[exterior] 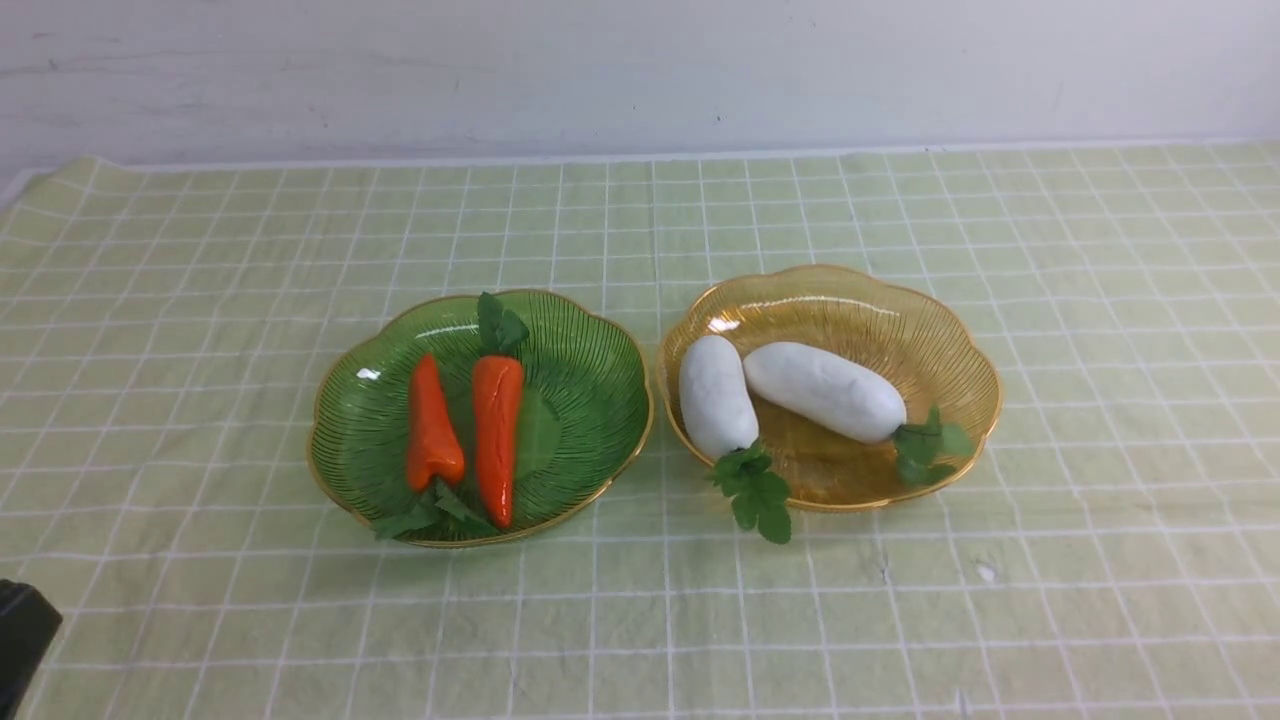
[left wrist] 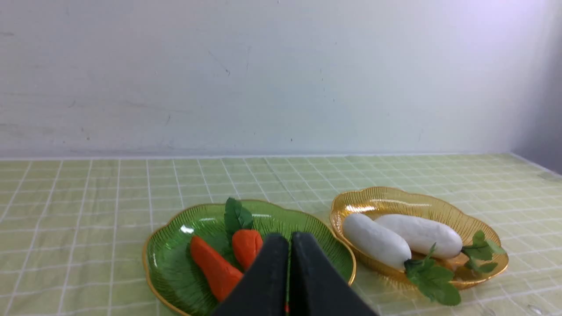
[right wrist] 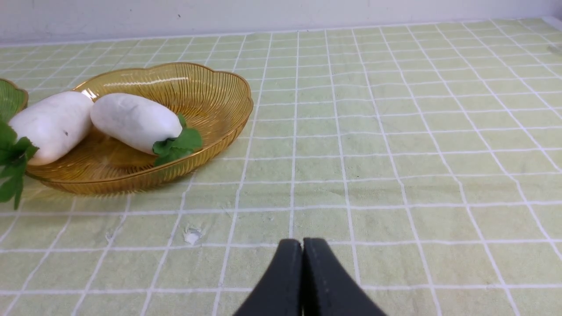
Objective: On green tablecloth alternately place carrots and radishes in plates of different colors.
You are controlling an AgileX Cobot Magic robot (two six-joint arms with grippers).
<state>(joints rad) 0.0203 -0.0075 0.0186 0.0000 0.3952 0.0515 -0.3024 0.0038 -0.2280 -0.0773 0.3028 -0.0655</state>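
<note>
Two orange carrots, a stubby one (exterior: 431,425) and a longer one (exterior: 497,437), lie side by side in the green plate (exterior: 590,400) left of centre on the green tablecloth (exterior: 640,620). Two white radishes (exterior: 715,397) (exterior: 824,391) lie in the amber-yellow plate (exterior: 940,340) to its right, one leaf tuft (exterior: 757,493) hanging over the near rim. My left gripper (left wrist: 290,239) is shut and empty, pulled back on the near side of the green plate (left wrist: 175,272). My right gripper (right wrist: 302,243) is shut and empty over bare cloth, near and to the right of the amber plate (right wrist: 210,92).
A pale wall (exterior: 640,70) runs along the table's far edge. A dark piece of the left arm (exterior: 22,630) shows at the lower left corner of the front view. A small white fleck (right wrist: 192,236) sits on the cloth near the amber plate.
</note>
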